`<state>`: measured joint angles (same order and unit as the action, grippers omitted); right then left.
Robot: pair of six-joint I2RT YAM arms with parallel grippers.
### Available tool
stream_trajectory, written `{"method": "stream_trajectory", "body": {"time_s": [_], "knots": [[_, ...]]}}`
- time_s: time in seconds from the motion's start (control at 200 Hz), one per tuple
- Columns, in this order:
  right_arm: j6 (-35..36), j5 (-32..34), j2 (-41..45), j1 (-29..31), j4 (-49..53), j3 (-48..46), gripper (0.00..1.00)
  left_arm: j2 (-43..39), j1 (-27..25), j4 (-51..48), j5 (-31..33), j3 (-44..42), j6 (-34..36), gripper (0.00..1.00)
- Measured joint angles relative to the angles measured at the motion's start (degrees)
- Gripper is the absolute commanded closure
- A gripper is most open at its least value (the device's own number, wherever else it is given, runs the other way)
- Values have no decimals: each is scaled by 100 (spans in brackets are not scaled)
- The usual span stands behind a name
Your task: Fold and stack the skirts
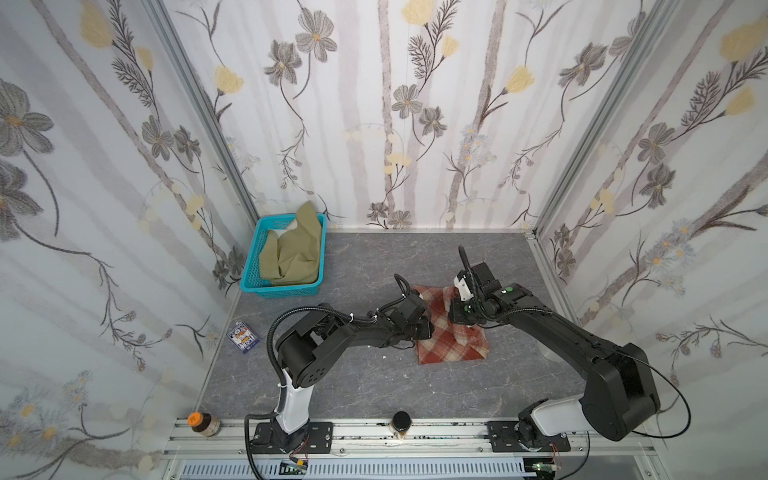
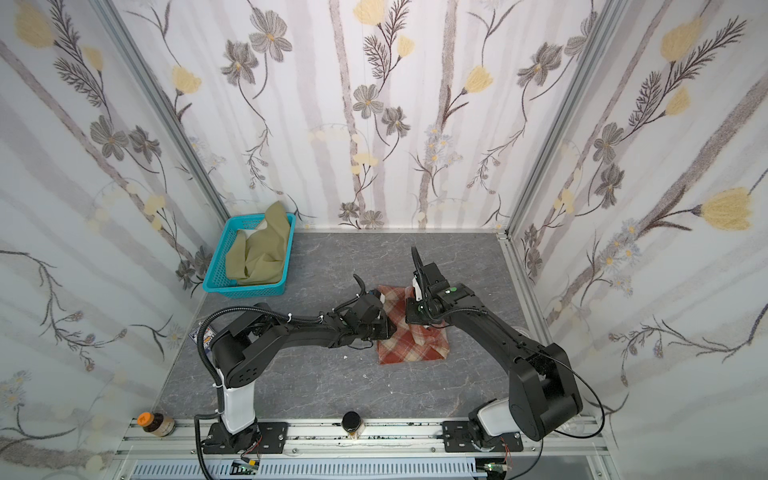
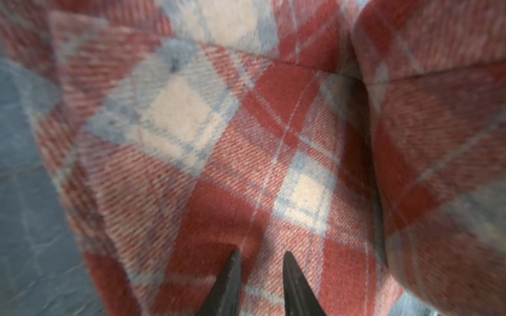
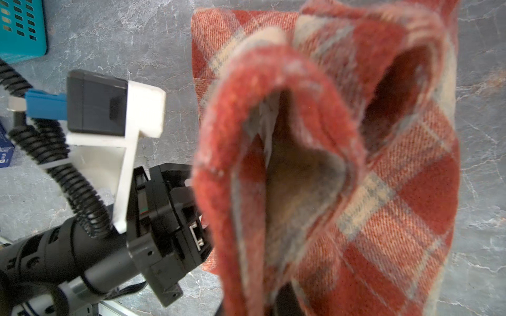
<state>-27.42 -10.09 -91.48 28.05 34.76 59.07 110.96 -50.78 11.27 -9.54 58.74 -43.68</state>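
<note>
1. Both top views look from high above the near rail [image 1: 436, 437], down toward the back wall [image 1: 457, 104], sharing the whole table [image 1: 332, 386], basket [image 1: 251, 258] at 10 o'clock, plaid skirt [image 1: 451, 349] just right of center.
2. The left wrist view sits very close on the plaid skirt, which nearly fills it.
3. The right wrist view looks down from slightly farther, sharing that skirt, plus table and the left arm [image 4: 41, 257].

Left arm [image 1: 365, 332] reaches toward 3 o'clock, elbow bent, left claw [image 3: 261, 257] angled down, jaws slightly apart. Right arm [image 1: 552, 328] stretches toward 10 o'clock, wrist raised, right claw [image 1: 453, 309] pinched shut on the plaid skirt [image 1: 453, 349].
</note>
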Motion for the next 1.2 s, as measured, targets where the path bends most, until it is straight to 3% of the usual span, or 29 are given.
{"method": "stream_trajectory", "body": {"time_s": [0.42,0.924,1.199], "knots": [[-17,151,-286,57,-166,-55,100,-341,39,-105,-122,-387,-61,68],[-17,492,-868,610,-264,168,100,-531,66,-398,-83,-433,-133,69],[-101,492,-925,660,-372,168,100,-1209,273,-566,-50,-699,-181,67]]}}
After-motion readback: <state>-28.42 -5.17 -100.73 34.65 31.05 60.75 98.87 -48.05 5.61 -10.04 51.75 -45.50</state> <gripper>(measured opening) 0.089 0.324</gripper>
